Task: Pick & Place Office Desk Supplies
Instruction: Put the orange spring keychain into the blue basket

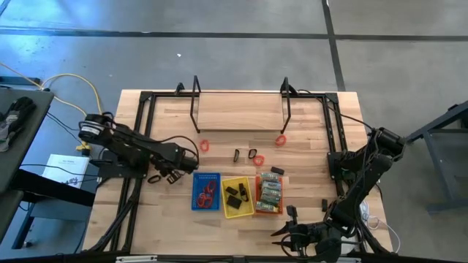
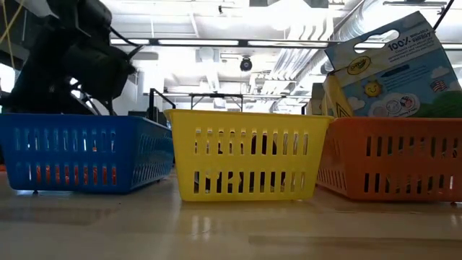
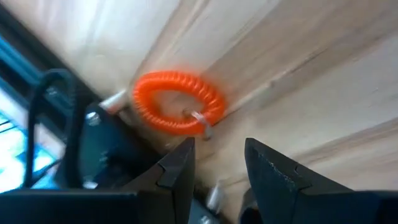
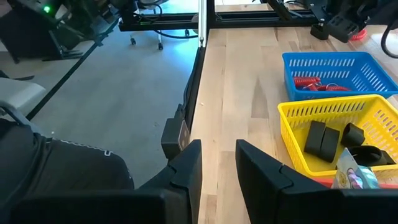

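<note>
Yellow tray [image 2: 245, 155] stands nearest the low camera, with the blue tray [image 2: 86, 155] on its left and the orange tray [image 2: 393, 159] on its right, all near the front edge of the desk [image 1: 241, 120].

Left tool [image 1: 191, 162] hovers just left of the blue tray; its fingers stand narrowly apart and hold nothing. A red coil loop [image 3: 177, 102] lies on the desk just ahead of them. Other supplies, a second red loop [image 1: 280, 139] and black pieces [image 1: 252, 155], wait toward the middle of the desk. Right tool [image 1: 303, 237] waits at the front right corner, narrow and empty.

I judge the risk is this: the narrow gap may push the loop away instead of taking it.

Only the left wrist view shows the coil's small metal ring; the high and right wrist views both show red loops [image 4: 314, 83] already in the blue tray.
</note>
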